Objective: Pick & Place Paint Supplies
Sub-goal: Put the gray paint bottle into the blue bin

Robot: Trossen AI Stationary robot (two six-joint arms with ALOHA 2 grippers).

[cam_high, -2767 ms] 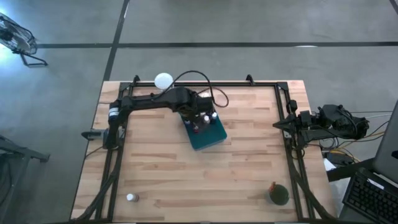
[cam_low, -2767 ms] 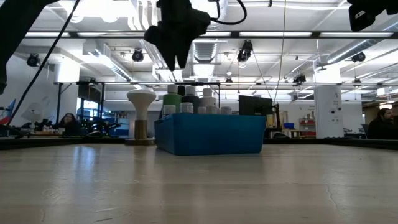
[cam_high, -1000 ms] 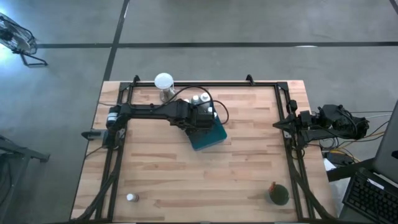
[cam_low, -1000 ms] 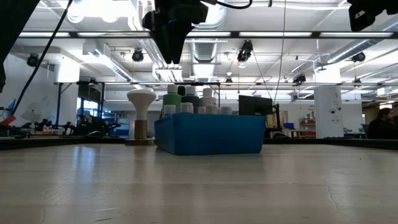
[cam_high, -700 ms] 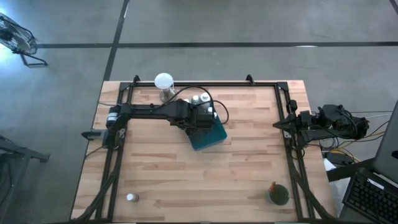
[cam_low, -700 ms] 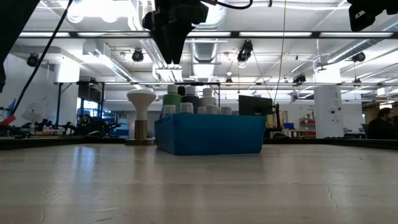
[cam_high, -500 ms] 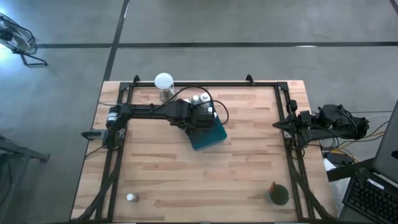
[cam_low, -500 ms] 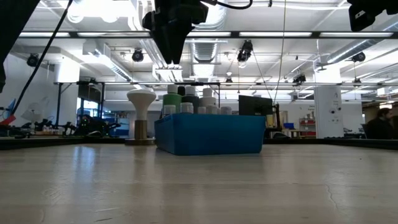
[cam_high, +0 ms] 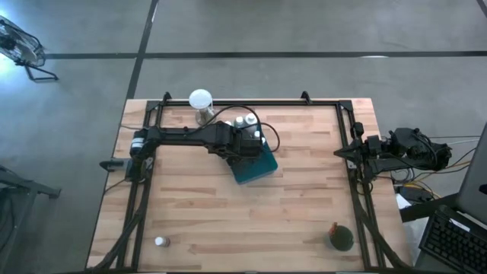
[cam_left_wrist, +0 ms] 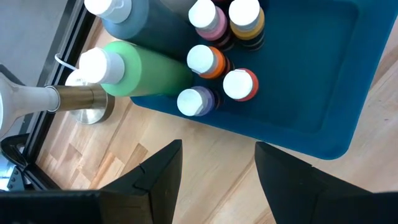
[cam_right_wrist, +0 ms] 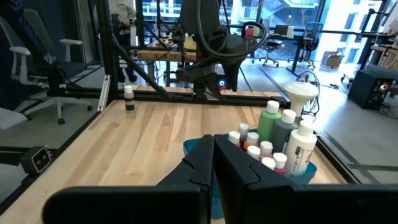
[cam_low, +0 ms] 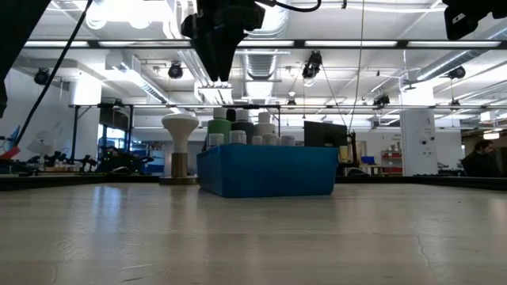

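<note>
A teal tray lies mid-table, toward the far side. White-capped paint bottles stand in its far-left part: a large green one, a grey-blue one, and small orange, red and purple ones. My left gripper hangs open above the tray's left edge, tilted downward, with nothing between its fingers; the low view shows it high over the bottles. My right gripper waits shut at the table's right edge. One small bottle stands alone at the near left.
A white globe on a metal base stands at the far edge, just left of the tray. A dark green round object with an orange bit sits near the right front corner. Bare wood spreads across the table's near half.
</note>
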